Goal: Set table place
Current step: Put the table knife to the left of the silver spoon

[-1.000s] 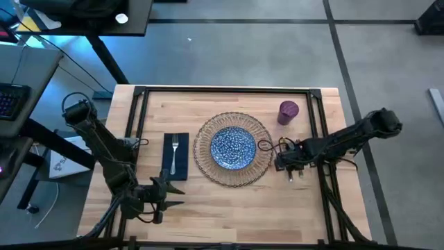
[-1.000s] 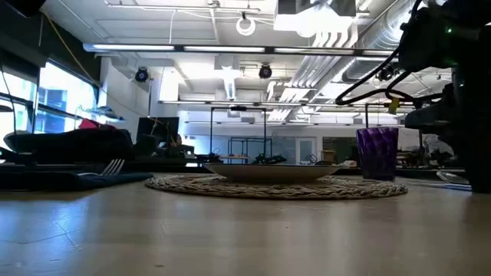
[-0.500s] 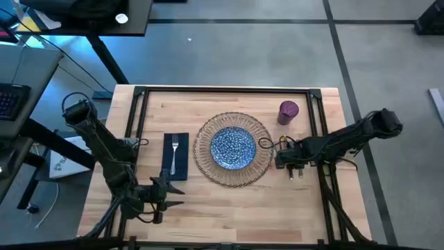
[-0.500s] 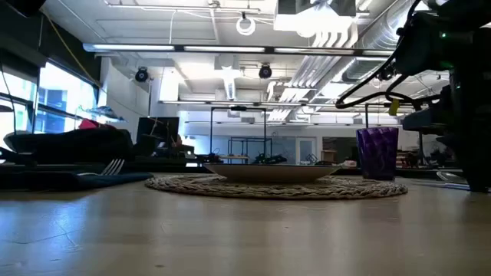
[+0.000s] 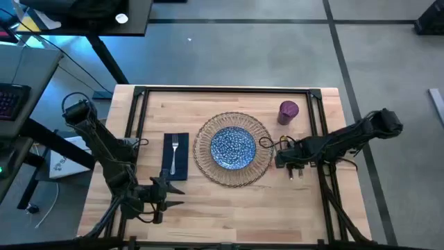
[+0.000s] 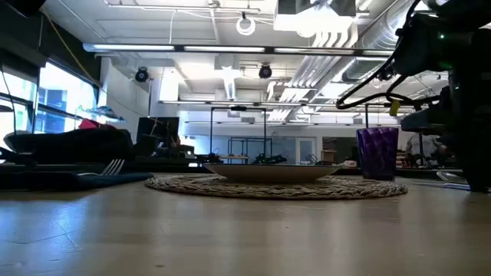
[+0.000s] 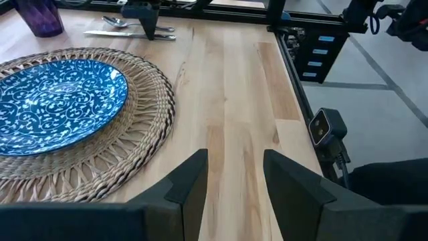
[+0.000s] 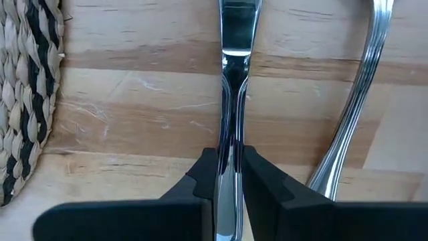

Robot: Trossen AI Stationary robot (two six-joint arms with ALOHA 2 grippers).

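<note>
Right wrist view: right hand (image 8: 227, 175) clamped on knife (image 8: 232, 87), blade cut off; left hand (image 7: 234, 175) open, empty.

A table (image 5: 208, 201) seen from above. A placemat (image 5: 232, 148) lies at its centre, and a plate (image 5: 232, 148) sits in the middle of the placemat. Left of the placemat, a little apart from it, lies a napkin (image 5: 176, 156) with a fork (image 5: 175, 149) on top, tines pointing to the far edge. A cup (image 5: 288, 112) stands beyond the placemat's right side, near the far right corner. Just right of the placemat lie a knife (image 8: 229, 114) and, beside it, a spoon (image 8: 353, 114). The right claw (image 5: 286, 161) sits over the knife. The left claw (image 5: 170, 196) hovers near the front edge, in front of the napkin.
</note>
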